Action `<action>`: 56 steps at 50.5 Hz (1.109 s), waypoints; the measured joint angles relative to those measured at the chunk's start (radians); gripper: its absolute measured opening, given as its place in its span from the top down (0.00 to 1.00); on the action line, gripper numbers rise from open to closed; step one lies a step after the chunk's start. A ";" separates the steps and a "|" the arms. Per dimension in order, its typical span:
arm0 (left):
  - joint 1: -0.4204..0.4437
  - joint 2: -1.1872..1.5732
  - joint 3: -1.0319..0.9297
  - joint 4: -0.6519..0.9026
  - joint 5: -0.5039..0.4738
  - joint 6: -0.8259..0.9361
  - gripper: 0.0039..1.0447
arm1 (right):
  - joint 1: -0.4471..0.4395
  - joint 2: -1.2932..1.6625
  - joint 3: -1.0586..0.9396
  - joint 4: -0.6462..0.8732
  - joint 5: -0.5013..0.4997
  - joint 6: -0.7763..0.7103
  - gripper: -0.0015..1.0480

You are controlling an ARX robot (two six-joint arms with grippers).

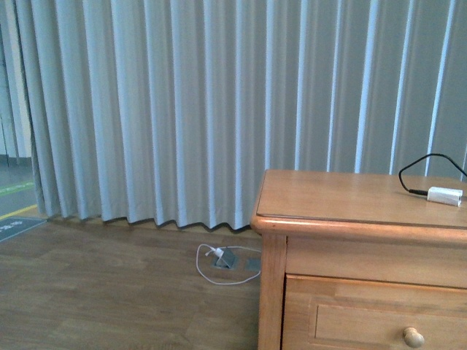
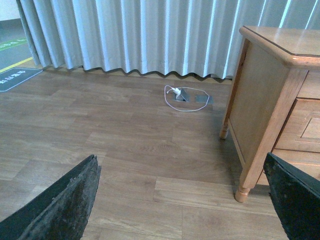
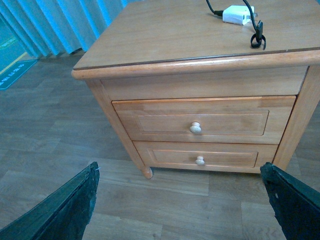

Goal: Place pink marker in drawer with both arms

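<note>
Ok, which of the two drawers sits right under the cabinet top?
The upper drawer, directly below the cabinet top. The lower drawer sits beneath it, nearer the floor. Both are shut, each with a round knob.

Drawer (image 3: 200, 119) front unobstructed, shut.

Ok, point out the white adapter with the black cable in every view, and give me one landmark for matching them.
Front view: the white adapter lies on the cabinet top near its right edge, cable looping behind.
Left wrist view: not in it; only the cabinet's side and front corner show.
Right wrist view: the adapter sits at the back of the cabinet top, above the drawers.
Shared landmark: the cabinet's front-left corner.
</note>
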 joint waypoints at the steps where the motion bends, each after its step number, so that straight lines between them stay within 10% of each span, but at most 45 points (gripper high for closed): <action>1: 0.000 0.000 0.000 0.000 0.000 0.000 0.05 | 0.000 0.003 0.000 0.000 0.000 0.000 0.08; 11: 0.000 0.000 0.000 0.000 0.000 0.000 0.05 | 0.072 -0.115 -0.211 0.391 0.205 -0.071 0.37; 29: 0.000 0.000 0.000 0.000 0.000 0.000 0.05 | 0.241 -0.248 -0.379 0.425 0.359 -0.092 0.98; 56: 0.000 0.000 0.000 0.000 0.000 0.000 0.05 | 0.243 -0.390 -0.483 0.391 0.366 -0.094 0.99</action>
